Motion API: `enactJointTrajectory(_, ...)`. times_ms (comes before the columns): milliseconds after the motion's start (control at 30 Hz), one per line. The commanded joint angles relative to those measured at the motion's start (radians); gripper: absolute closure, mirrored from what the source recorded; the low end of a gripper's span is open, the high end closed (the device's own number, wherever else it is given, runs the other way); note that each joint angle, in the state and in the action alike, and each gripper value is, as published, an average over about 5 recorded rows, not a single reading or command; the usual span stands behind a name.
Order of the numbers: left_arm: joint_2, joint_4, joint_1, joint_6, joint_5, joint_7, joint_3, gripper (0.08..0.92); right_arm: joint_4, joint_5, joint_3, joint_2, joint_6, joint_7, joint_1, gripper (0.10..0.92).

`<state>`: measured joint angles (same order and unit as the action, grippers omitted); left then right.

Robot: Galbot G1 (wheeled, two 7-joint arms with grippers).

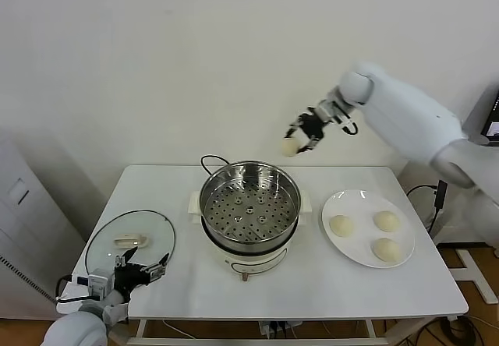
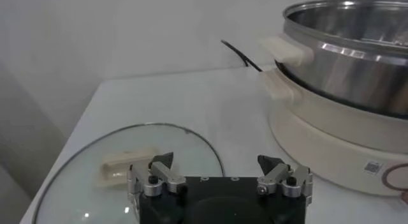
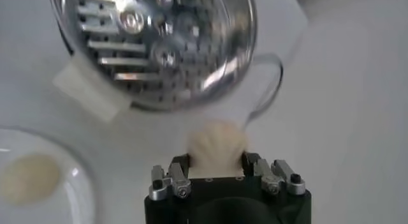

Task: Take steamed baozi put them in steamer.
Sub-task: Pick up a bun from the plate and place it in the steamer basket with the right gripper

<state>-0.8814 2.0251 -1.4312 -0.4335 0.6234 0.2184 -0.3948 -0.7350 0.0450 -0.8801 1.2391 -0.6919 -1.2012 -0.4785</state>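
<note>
Baozi are the job here, but biggest first: desk (image 1: 312, 299), white, carries everything. Steamer (image 1: 249, 206) sits at desk centre – shiny steel basket w/ perforated floor, nothing inside it, on a white pot base w/ side handles; black cord loops off its back at approx 11 o'clock. In left wrist view the steamer (image 2: 344, 59) shows side-on, base below basket; in right wrist view the steamer (image 3: 159, 46) is seen from above, holes plain.

Glass lid (image 1: 129, 245) lies flat on desk at 9 o'clock of steamer, near the desk's left edge, cream handle on top; same lid (image 2: 95, 174) shows in left wrist view.

Plate (image 1: 351, 202), flat white, at 3 o'clock of steamer, well apart from lid. Three baozi on it: one (image 1: 341, 224) on the side nearest the steamer, one (image 1: 386, 220) at 3 o'clock of that, one (image 1: 385, 248) nearest the front edge. None appear to touch. One plate bun (image 3: 25, 177) also in right wrist view.

Fourth baozi (image 1: 290, 146) is up in the air, above desk level, at approx 1 o'clock of steamer, over the back edge of desk. Right gripper (image 1: 302, 135) is clamped on it, fingers (image 3: 169, 180) pressed on both sides of the bun (image 3: 215, 145).

Left gripper (image 1: 144, 268) parked low at front-left desk corner, over near edge of lid, fingers (image 2: 159, 174) spread apart, holding nothing.
</note>
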Motion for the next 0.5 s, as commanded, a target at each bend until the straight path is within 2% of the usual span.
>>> enactJointTrajectory(33, 0.004, 0.0, 0.003, -0.001, -0.001, 0.001, 0.005, 0.177, 0.047, 0.169, 0.028, 0.17, -0.181, -0.06, 0.011, 0.499)
enactJointTrajectory(200, 0.008, 0.004, -0.006, 0.001, 0.0, 0.001, 0.001, 0.177, 0.029, 0.318, 0.081, 0.177, -0.181, -0.059, 0.069, 0.499)
enactJointTrajectory(500, 0.006, 0.006, -0.01, 0.001, 0.001, 0.001, -0.002, 0.177, -0.089, 0.383, 0.082, 0.131, -0.181, -0.059, 0.138, 0.499)
